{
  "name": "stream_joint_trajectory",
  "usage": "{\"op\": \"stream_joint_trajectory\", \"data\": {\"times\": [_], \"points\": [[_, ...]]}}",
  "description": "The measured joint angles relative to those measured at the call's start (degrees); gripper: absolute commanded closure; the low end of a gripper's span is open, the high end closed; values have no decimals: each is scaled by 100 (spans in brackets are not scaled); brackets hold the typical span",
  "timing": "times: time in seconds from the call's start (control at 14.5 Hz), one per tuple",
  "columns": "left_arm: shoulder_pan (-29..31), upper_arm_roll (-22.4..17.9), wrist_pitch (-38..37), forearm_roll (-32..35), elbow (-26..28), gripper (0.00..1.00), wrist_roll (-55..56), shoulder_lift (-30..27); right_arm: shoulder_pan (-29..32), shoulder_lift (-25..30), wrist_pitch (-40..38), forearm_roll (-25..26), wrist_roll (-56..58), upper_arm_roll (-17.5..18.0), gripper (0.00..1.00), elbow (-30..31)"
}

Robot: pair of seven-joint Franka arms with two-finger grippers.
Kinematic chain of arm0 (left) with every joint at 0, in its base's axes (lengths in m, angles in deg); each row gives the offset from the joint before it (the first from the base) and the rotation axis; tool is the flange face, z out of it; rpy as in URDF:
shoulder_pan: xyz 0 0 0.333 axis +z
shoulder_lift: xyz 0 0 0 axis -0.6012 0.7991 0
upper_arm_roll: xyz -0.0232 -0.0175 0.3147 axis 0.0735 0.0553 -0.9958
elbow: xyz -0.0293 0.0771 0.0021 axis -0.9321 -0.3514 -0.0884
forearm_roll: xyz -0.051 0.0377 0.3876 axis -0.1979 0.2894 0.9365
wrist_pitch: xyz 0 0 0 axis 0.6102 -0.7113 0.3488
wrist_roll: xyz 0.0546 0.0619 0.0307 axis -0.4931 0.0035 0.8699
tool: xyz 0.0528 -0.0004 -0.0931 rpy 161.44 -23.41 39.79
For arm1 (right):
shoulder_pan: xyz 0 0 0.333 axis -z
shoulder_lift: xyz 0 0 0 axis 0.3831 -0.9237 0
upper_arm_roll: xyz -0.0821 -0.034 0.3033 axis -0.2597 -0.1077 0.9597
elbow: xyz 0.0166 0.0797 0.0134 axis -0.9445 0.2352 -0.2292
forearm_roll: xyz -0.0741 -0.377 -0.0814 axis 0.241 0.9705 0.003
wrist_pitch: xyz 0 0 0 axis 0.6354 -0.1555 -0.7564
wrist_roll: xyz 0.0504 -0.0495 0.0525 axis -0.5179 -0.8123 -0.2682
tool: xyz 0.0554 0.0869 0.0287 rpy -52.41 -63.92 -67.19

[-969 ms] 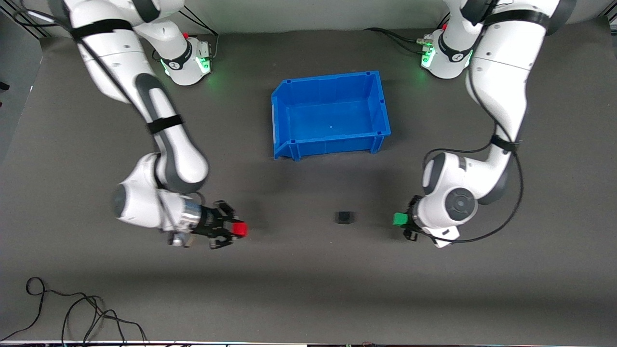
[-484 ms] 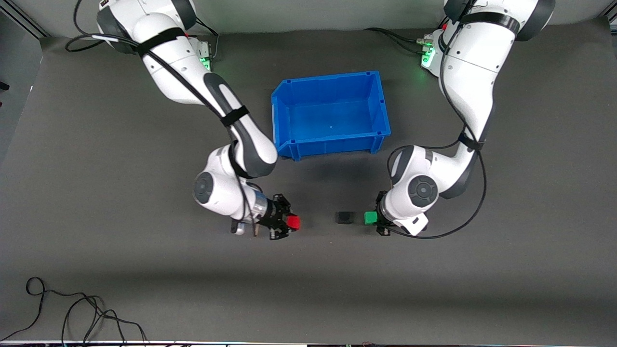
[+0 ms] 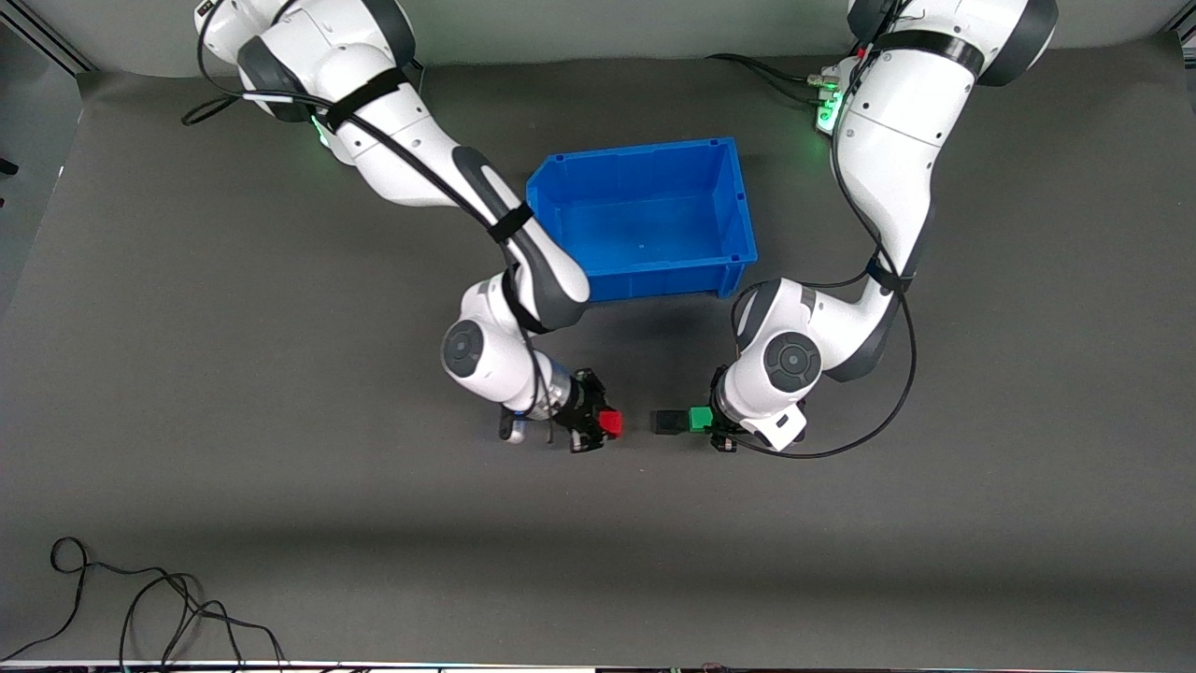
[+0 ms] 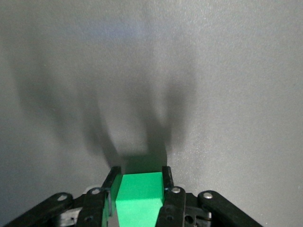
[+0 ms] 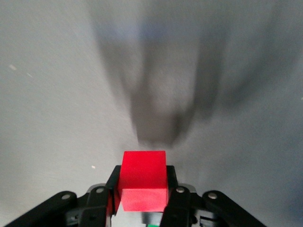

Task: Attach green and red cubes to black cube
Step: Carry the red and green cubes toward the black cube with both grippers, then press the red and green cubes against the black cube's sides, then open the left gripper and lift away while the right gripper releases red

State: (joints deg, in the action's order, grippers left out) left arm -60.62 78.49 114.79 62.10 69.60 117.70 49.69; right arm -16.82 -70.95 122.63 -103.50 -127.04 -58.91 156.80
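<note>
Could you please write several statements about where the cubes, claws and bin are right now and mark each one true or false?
1. The left claw is shut on the green cube. True.
2. The red cube already touches the black cube. False: bare table shows between them.
3. The green cube sits right beside the black cube, on the side toward the left arm's end of the table. True.
4. The blue bin holds a cube. False: nothing shows in it.
5. The right claw is open and holds nothing. False: it is shut on the red cube.
6. The black cube lies nearer to the front camera than the blue bin. True.
</note>
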Motion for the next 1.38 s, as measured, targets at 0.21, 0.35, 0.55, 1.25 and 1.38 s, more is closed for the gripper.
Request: {"op": "stream_joint_trajectory", "data": {"times": [0.21,0.35,0.55,1.25,1.38], "points": [[-34,0,58,0,0,100,10,18,-101,-224,11,0,0,-1,76,-280],[-47,0,159,-6,-1,100,14,33,-148,-333,11,1,0,-2,76,-417],[-88,0,183,-16,-3,99,18,38,-235,-440,39,61,0,-1,76,-530],[-113,-25,242,136,-22,0,10,86,-413,-632,377,124,1,-2,66,-695],[-88,-110,55,272,-137,0,-5,41,-464,-672,425,124,1,-3,6,-746]]}}
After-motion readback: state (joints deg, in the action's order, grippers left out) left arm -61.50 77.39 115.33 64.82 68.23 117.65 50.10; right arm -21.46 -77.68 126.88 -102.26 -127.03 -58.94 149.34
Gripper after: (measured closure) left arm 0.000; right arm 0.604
